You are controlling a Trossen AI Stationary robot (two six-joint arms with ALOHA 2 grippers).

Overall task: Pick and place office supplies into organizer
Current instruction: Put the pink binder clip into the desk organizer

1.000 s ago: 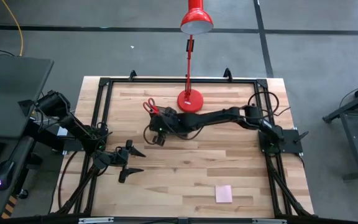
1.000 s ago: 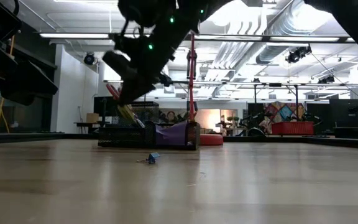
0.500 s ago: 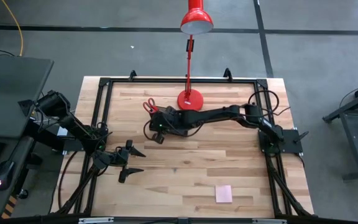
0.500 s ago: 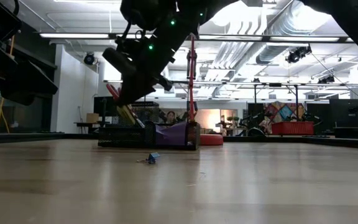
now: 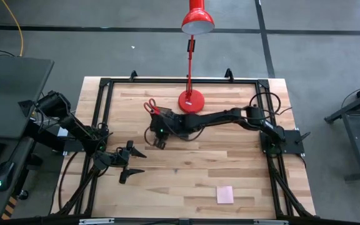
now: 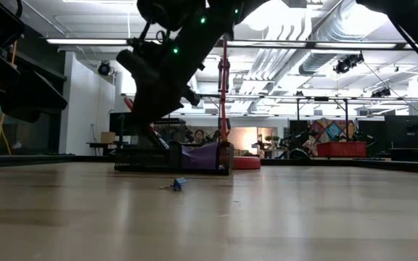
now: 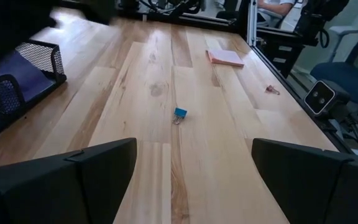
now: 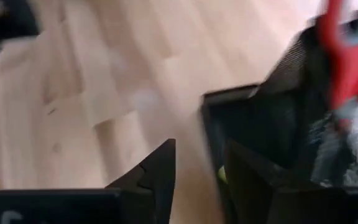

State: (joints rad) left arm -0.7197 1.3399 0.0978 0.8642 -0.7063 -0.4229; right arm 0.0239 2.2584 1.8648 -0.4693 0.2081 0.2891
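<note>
The black mesh organizer (image 5: 162, 122) stands on the table in front of the red lamp's base. Red-handled scissors (image 5: 150, 107) stick up out of it, and a purple pad (image 6: 202, 156) sits in it. My right gripper (image 8: 199, 167) hangs open just above the organizer's near compartment (image 8: 253, 124). A small yellow bit (image 8: 220, 176) shows between its fingers, down inside the organizer. A pink sticky pad (image 5: 224, 194) lies flat near the table's front right. A small blue clip (image 7: 179, 113) lies on the wood. My left gripper (image 5: 130, 164) waits open at the near left.
The red desk lamp (image 5: 190, 100) stands just behind the organizer, its stem rising beside my right arm. A black frame (image 5: 105, 84) runs around the table's edge. Bare wood lies between the organizer and the pink pad.
My right gripper has stayed over the organizer and dipped a little toward it; in the low view it now covers more of the things standing in the organizer.
</note>
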